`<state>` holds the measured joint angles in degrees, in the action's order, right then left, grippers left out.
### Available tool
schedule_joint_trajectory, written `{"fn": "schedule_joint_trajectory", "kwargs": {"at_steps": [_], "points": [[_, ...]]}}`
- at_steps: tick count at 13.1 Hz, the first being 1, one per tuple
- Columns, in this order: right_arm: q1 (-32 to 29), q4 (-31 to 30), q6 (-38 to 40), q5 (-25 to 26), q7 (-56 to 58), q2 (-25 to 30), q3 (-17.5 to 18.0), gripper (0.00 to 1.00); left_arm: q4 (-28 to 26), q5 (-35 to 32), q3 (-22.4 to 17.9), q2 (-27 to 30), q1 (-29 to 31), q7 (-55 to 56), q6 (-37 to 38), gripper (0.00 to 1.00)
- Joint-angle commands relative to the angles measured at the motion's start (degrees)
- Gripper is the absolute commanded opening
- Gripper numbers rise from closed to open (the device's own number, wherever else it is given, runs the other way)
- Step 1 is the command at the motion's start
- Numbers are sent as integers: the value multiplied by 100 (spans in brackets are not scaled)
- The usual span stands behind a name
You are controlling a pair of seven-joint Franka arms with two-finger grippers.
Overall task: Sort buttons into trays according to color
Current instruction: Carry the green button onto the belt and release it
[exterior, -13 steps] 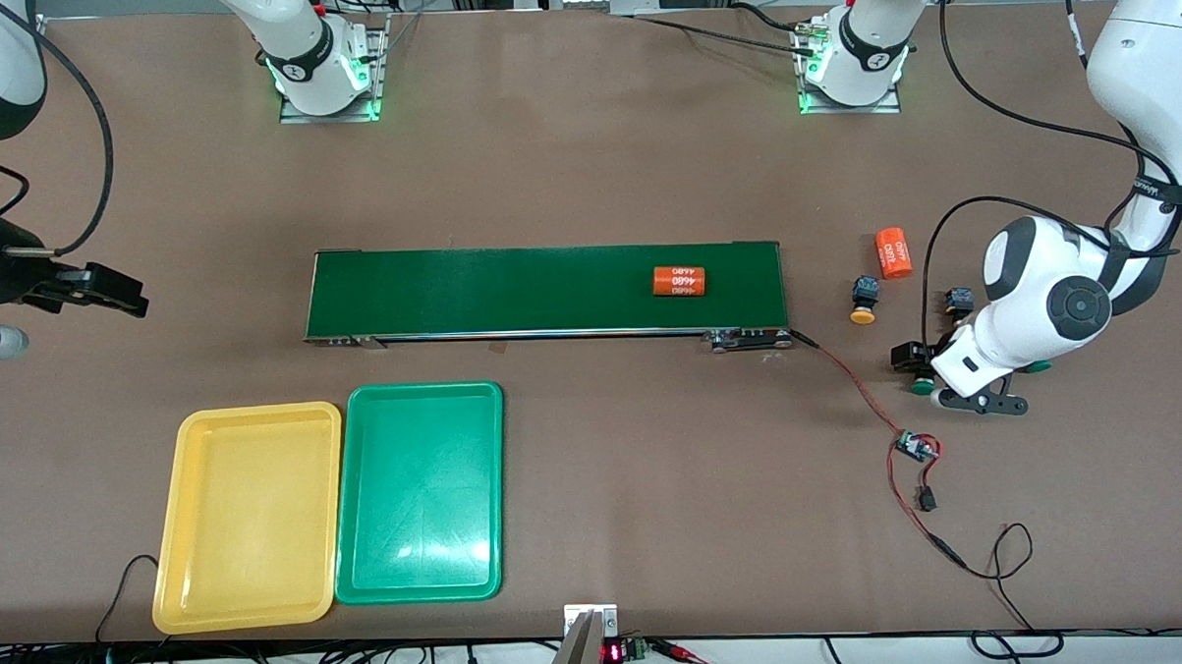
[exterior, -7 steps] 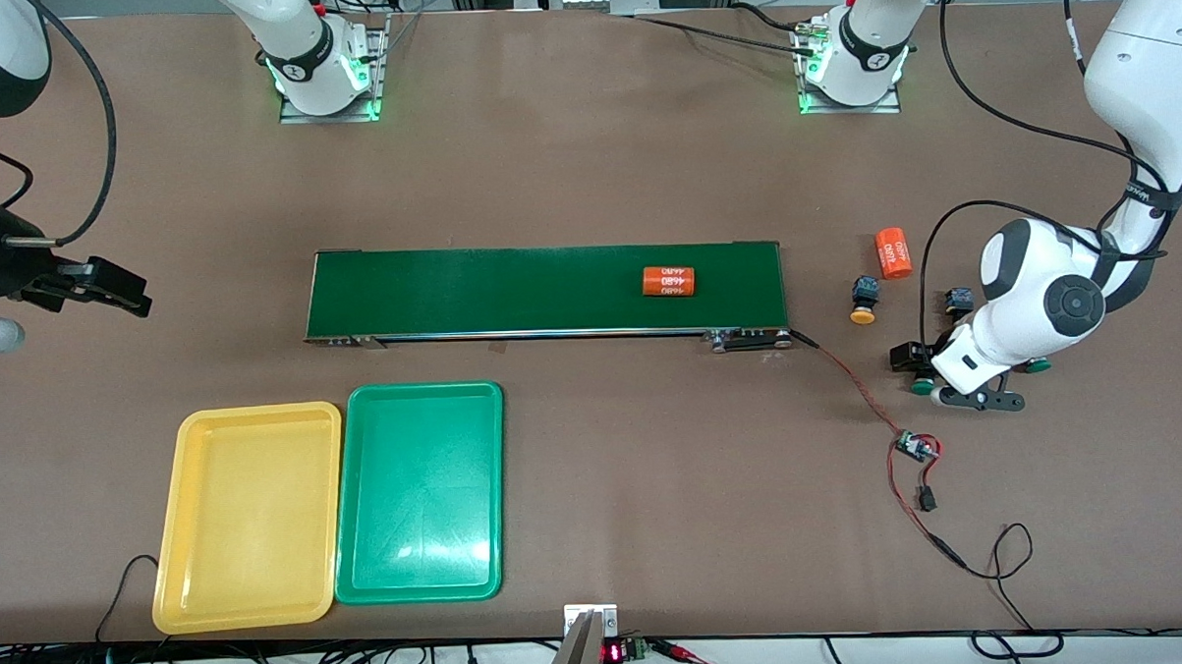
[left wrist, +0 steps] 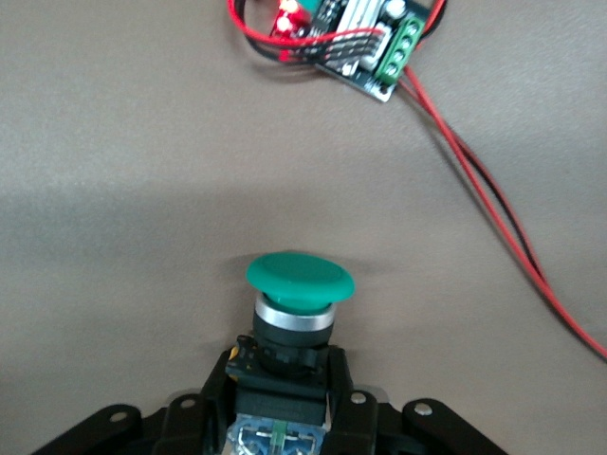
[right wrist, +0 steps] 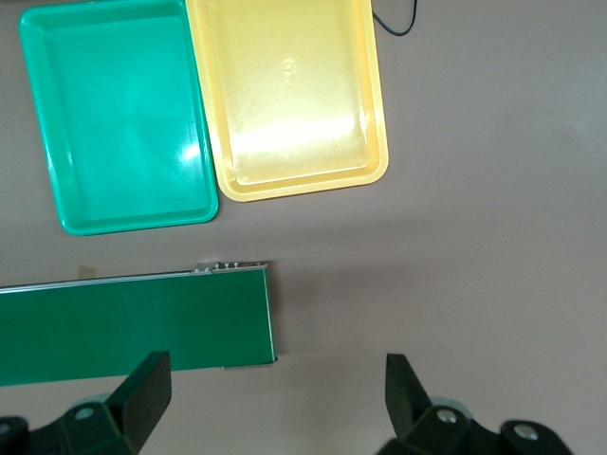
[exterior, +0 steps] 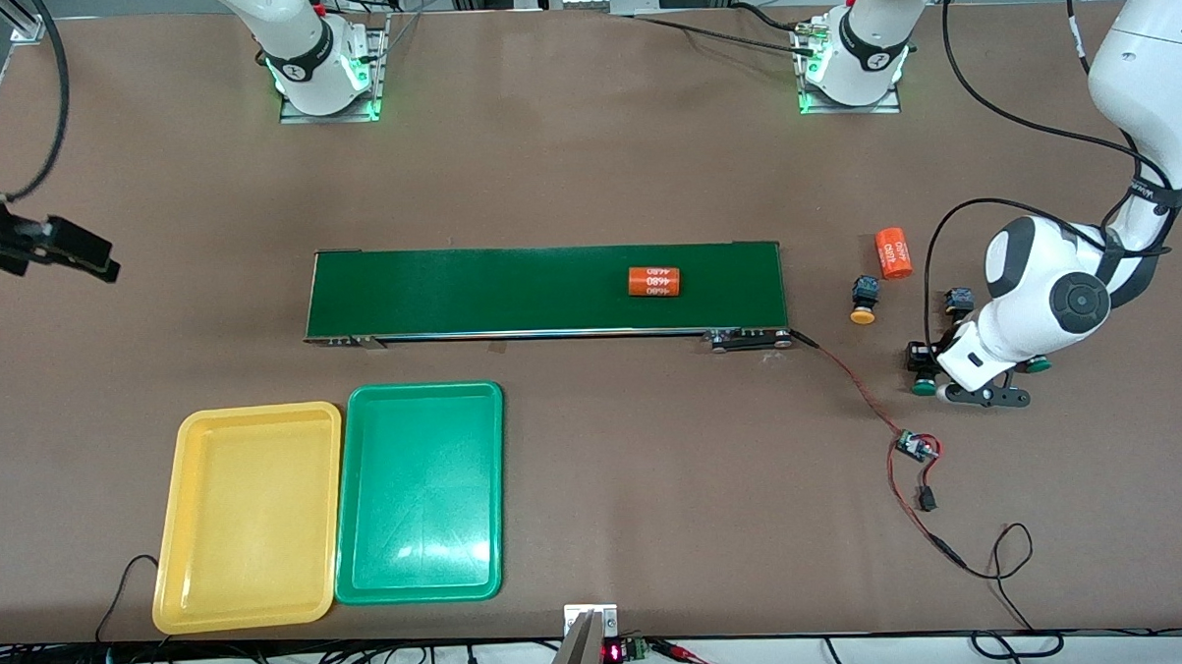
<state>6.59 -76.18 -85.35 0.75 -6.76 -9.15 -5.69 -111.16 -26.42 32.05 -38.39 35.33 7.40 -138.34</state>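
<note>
The brown bench (exterior: 585, 155) carried a dark-green conveyor belt (exterior: 472, 292) with an orange cylinder (exterior: 654, 281) on it. The yellow tray (exterior: 248, 516) and green tray (exterior: 420, 492) sat side by side, nearer the front camera. At the left arm's end, the left end effector (exterior: 932, 377) gripped a green-capped button (left wrist: 299, 284) by its body. The right end effector (right wrist: 275, 398) hung spread wide over the belt's end.

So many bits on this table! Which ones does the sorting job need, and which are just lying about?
Job:
- green-capped button, in the shut left gripper
- yellow-capped button
- yellow tray
- green tray

Lying about:
- orange cylinders
- conveyor belt
- circuit board
</note>
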Motion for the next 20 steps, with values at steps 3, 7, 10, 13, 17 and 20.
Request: {"fn": "schedule_joint_trajectory", "kwargs": {"at_steps": [3,7,10,13,17,20], "points": [[-26,130,107,47,-71,-42,25,100,112,-57,801,481,97,191,1227,26],[-149,121,-68,206,-123,-393,25,100,323,-48,1986,491,9,1664,2505,29],[-114,121,-359,224,-115,-832,25,100,323,-48,2664,395,-26,2395,2461,29],[-140,113,-596,127,-123,-1123,33,100,271,-39,2877,104,-569,3274,2225,29],[-123,86,-588,-127,-9,-1238,51,100,69,-39,2859,-195,-791,4085,1961,31],[-53,77,-605,-119,-27,-1291,60,100,-81,-39,2851,-212,-861,4532,1951,36]]}}
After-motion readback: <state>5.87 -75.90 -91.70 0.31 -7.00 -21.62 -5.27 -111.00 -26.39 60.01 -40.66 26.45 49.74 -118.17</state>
